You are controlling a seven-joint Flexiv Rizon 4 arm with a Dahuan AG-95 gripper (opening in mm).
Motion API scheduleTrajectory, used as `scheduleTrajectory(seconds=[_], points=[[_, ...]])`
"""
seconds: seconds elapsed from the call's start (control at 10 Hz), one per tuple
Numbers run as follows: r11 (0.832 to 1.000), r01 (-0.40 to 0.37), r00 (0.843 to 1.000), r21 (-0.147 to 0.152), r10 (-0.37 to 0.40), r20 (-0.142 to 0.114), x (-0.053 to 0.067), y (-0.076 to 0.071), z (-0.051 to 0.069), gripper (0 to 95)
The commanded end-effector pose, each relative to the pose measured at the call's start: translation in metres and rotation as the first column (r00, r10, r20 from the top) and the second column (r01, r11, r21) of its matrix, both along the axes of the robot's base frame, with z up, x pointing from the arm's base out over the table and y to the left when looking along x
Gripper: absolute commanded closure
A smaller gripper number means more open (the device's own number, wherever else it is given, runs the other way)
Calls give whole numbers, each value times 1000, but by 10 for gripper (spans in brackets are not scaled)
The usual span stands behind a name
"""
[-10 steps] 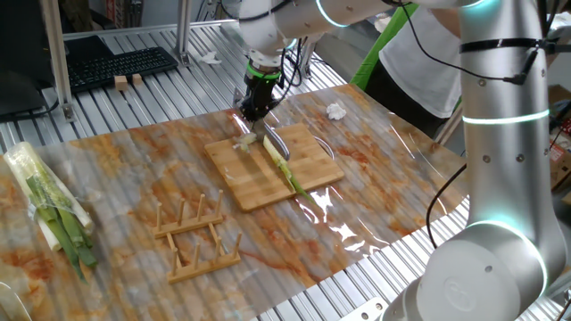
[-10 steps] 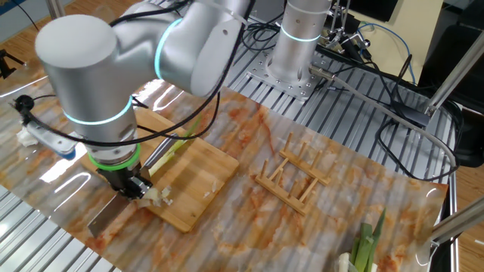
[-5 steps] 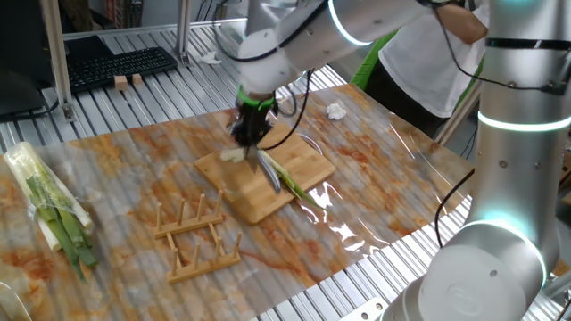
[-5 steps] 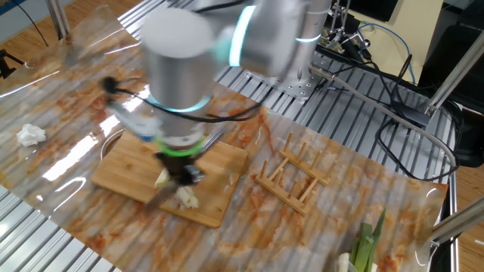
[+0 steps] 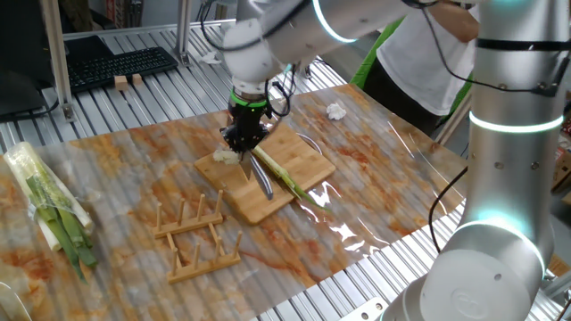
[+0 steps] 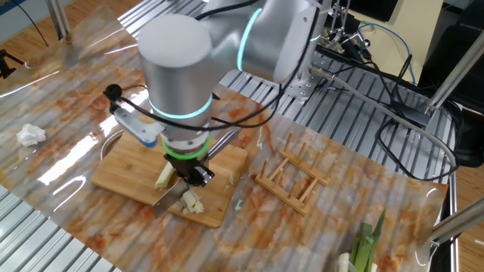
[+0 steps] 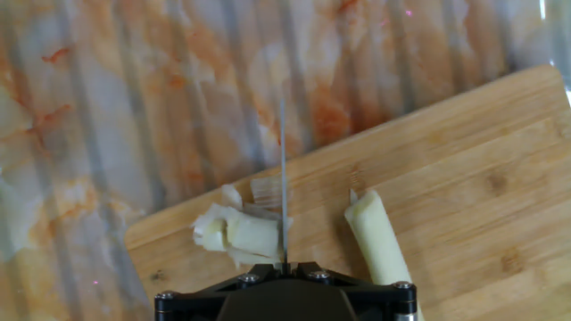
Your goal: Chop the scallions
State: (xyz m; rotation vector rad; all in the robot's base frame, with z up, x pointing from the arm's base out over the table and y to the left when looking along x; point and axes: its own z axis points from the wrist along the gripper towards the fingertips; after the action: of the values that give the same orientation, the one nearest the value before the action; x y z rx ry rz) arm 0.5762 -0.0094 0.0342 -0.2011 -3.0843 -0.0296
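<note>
Hand view looks straight down the knife (image 7: 283,178), its thin edge standing on the board (image 7: 464,169) between a heap of cut chunks (image 7: 234,234) on one side and the white end of the stalk (image 7: 376,236) on the other, so I judge the chopping well begun, the next cut needing the blade lifted and set across the stalk. From where I stand the arm reaches over the board with its wrist pointing straight down, the gripper (image 6: 190,172) pinching the knife's blade low over the wood.
</note>
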Motion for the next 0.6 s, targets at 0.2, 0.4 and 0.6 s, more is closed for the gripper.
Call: scheduleTrajectory(seconds=[0.2, 0.4, 0.6], points=[[1000, -5, 1000, -2, 5, -1, 1, 2, -4, 950], [1000, -8, 1000, 0, 8, -5, -1, 2, -1, 950], [1000, -9, 1000, 6, 9, -4, -3, 1, 3, 950]])
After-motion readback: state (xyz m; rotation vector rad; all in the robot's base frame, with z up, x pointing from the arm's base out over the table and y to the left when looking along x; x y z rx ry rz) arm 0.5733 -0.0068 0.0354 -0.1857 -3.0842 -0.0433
